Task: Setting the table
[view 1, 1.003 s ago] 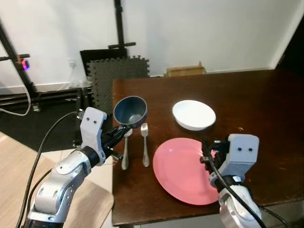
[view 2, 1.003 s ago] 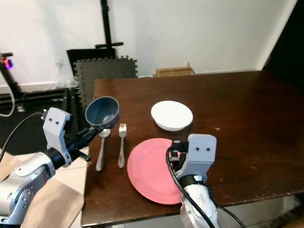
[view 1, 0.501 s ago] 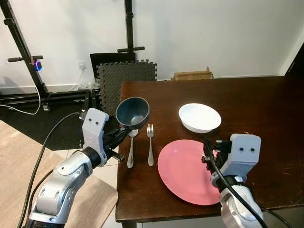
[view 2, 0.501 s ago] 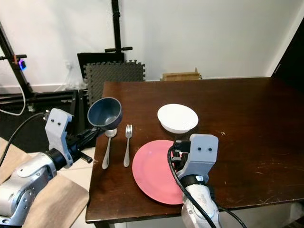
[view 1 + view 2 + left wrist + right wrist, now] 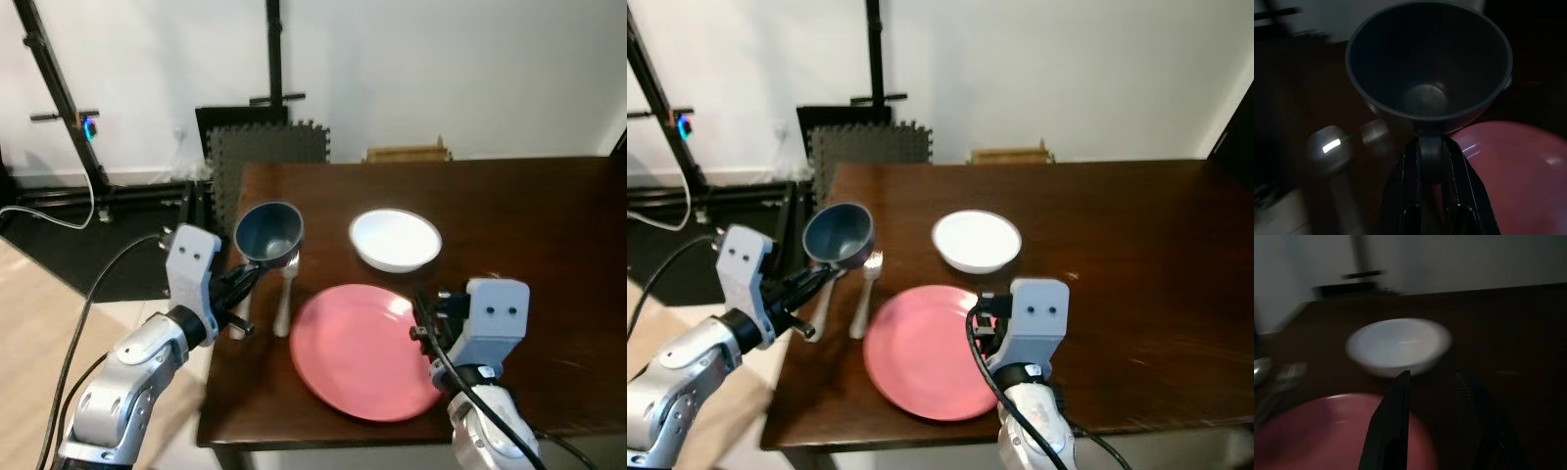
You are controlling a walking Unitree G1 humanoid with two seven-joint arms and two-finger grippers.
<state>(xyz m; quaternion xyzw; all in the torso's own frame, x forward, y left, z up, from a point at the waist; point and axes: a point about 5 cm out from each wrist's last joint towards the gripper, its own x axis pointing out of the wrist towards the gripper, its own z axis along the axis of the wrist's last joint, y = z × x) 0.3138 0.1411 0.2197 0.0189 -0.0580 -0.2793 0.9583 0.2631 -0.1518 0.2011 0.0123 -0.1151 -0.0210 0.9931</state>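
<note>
Seeing deep inside the dark blue bowl (image 5: 1428,63) from the left wrist; left gripper (image 5: 1431,161) jaws pinching its handle above the bench (image 5: 549,225), at ten o'clock from the pink plate (image 5: 361,350). Right gripper (image 5: 1442,401) jaws staying apart, pointing at the white bowl (image 5: 1398,345).

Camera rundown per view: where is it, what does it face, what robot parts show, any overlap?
Head stereo pair: looks down at table; both arms in frame.
Left wrist: along left gripper, clamped on blue bowl handle.
Right wrist: along open right gripper toward white bowl.
Shared: pink plate in all.
</note>
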